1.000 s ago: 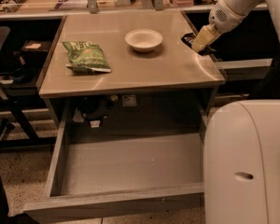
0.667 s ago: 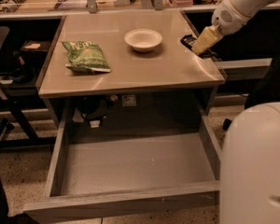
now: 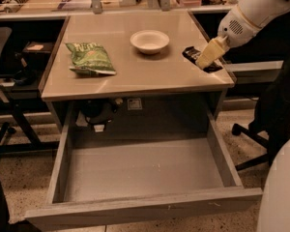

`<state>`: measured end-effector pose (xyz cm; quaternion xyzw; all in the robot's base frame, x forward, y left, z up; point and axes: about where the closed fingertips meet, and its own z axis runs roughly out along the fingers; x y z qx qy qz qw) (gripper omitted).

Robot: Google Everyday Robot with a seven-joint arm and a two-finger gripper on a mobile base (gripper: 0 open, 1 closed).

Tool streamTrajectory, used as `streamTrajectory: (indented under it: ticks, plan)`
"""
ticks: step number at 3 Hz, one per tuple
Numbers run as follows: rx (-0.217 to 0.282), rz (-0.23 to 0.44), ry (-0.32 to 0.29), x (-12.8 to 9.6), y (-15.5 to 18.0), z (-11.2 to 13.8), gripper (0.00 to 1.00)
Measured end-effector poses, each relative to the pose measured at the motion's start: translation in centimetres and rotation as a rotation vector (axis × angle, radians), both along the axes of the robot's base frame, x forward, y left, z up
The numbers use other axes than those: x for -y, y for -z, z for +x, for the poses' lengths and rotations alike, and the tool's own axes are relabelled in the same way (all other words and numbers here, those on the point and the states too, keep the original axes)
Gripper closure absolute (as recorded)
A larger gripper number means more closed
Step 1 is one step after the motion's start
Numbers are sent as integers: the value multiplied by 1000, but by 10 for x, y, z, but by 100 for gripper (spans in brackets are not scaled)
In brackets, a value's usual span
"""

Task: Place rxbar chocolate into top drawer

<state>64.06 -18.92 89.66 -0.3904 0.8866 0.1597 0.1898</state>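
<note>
The rxbar chocolate (image 3: 193,53) is a small black-wrapped bar held in my gripper above the right edge of the table top (image 3: 130,71). My gripper (image 3: 206,58) hangs from the white arm at the upper right and holds the bar, its cream fingers covering part of the wrapper. The top drawer (image 3: 145,170) is pulled out wide below the table front, with a bare grey bottom.
A white bowl (image 3: 149,40) stands at the table's middle back. A green chip bag (image 3: 90,59) lies at the left. A black chair (image 3: 266,129) stands to the right of the drawer. My white base (image 3: 280,192) fills the lower right corner.
My arm has shifted a little; the gripper has carried the bar toward the table's front. My white base takes up less of the lower right of the view.
</note>
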Motion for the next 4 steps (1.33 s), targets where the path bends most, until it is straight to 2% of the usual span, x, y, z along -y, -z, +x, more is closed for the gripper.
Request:
streamTrajectory:
  ticks: [1,2,3,4]
  plan:
    - [21,-12,20,1,-5,2,100]
    - [54,-12,46,-4,-18,-18,100]
    - [22,5,48,-21,-7,-63,100]
    - [-32,-9,35,-24,17,-74,100]
